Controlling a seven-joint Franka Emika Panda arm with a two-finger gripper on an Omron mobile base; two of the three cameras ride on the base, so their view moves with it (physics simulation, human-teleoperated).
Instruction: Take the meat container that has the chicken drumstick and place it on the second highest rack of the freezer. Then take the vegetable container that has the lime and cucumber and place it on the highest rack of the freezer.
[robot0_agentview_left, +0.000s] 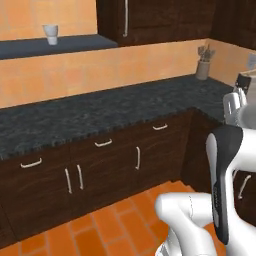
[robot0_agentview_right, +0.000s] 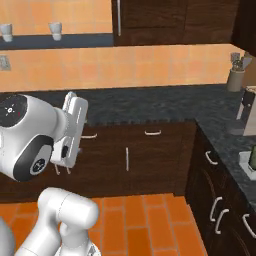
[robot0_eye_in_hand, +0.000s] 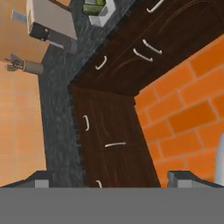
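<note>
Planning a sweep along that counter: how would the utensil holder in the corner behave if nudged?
The utensil holder looks tall and narrow, so it would probably tip rather than slide. The utensils sticking out of the top likely make it top-heavy, and they may spill onto the dark counter.

L-shaped kitchen corner. Dark speckled stone counter (robot0_agentview_left: 100, 112) runs along the back wall and turns down the right side. Dark wood base cabinets (robot0_agentview_left: 100, 170) below, curved pale handles on drawers and doors. Orange-tan tiled wall (robot0_agentview_left: 75, 70) behind. Dark upper cabinet (robot0_agentview_left: 150, 20) with a long pale handle. Dark blue-grey shelf (robot0_agentview_left: 50, 47) carries a white cup (robot0_agentview_left: 50, 34). Grey utensil holder (robot0_agentview_left: 202, 67) stands in the corner. Orange brick-pattern floor (robot0_agentview_left: 110, 225). Even, flat light.
</note>
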